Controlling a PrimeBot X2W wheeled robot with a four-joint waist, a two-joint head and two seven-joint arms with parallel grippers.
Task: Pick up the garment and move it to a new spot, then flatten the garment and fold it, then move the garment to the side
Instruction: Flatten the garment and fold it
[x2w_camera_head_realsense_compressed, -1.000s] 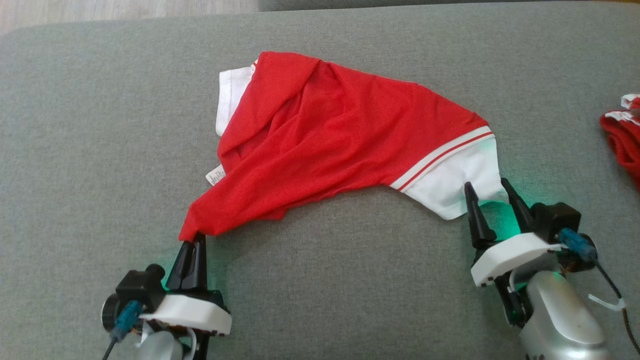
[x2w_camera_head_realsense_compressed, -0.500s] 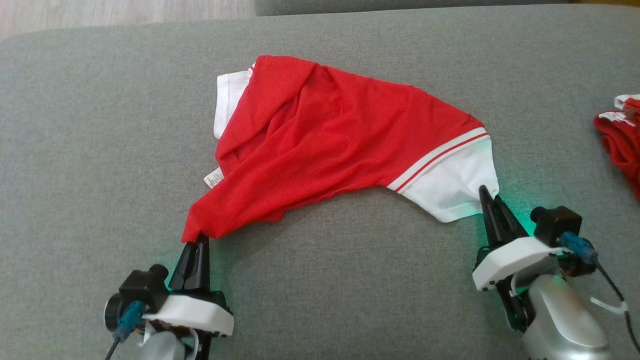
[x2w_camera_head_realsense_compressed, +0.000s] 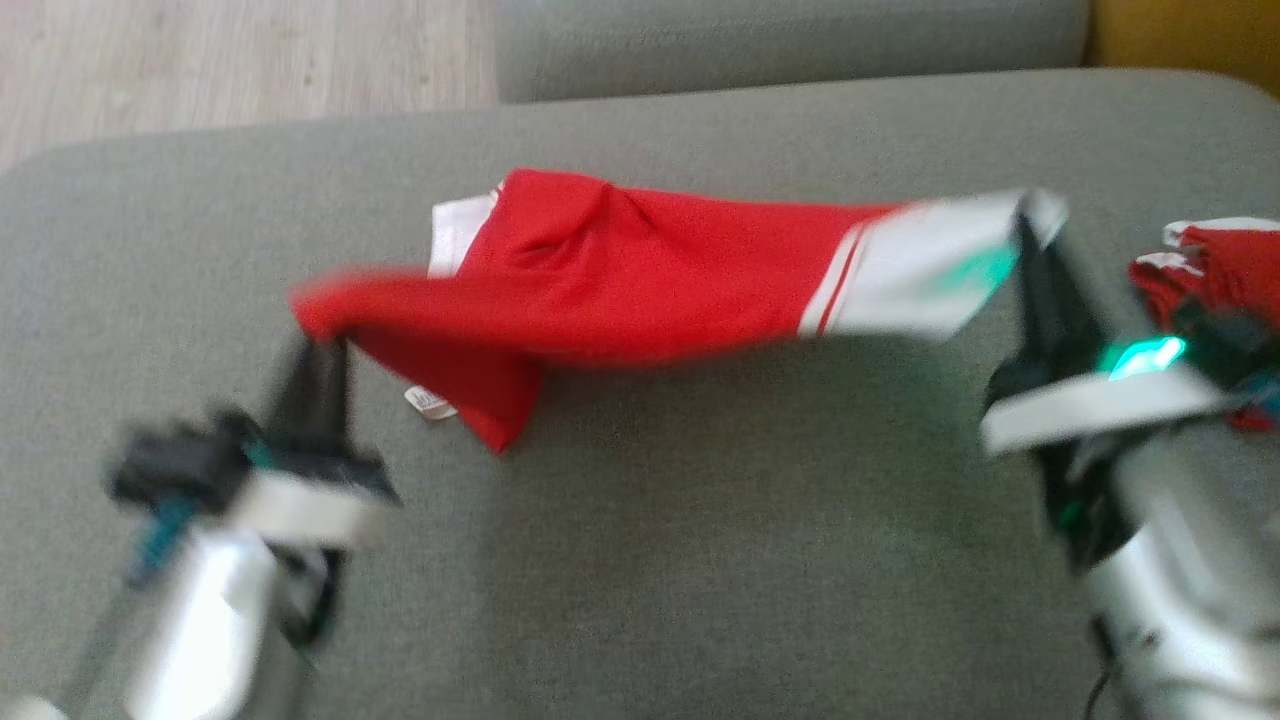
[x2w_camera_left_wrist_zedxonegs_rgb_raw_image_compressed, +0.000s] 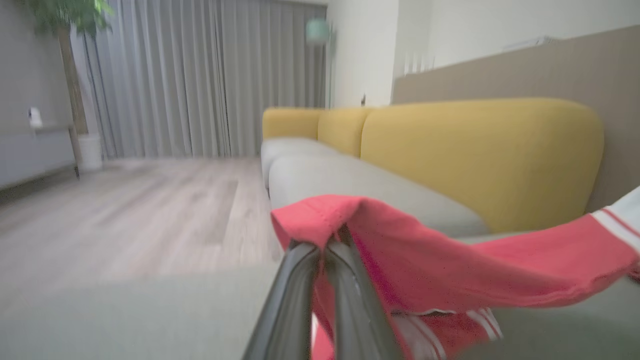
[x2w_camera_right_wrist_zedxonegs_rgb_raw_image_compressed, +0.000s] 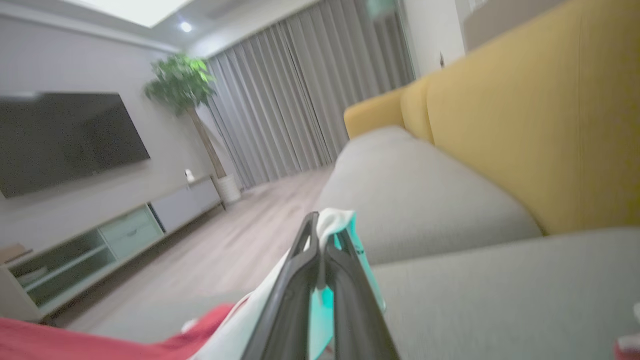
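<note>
While the garment (x2w_camera_head_realsense_compressed: 640, 290) is hanging stretched across the middle of the head view, both grippers are pinching it. The left gripper (x2w_camera_head_realsense_compressed: 322, 352), at the left of the frame, is clamping a red hem corner with its fingers pressed together. The right gripper (x2w_camera_head_realsense_compressed: 1032, 240), at the upper right, is clamping the edge of the white sleeve (x2w_camera_head_realsense_compressed: 930, 275) in the same narrow pinch. The cloth is sagging between them, with a lower fold and its small label (x2w_camera_head_realsense_compressed: 430, 403) drooping toward the grey cushion (x2w_camera_head_realsense_compressed: 700, 560) at centre left.

The step in hand is probably the carry to a new spot. Doing it well is likely calling for both arms travelling at matched pace and height, so the span is neither slipping from a pinch nor bunching. The blur is suggesting quick motion, and a gentler pace would be kinder to thin mesh. A smaller red cloth (x2w_camera_head_realsense_compressed: 1210, 275) is lying at the right edge, just beside the right gripper, so the path should be steering clear of it.
</note>
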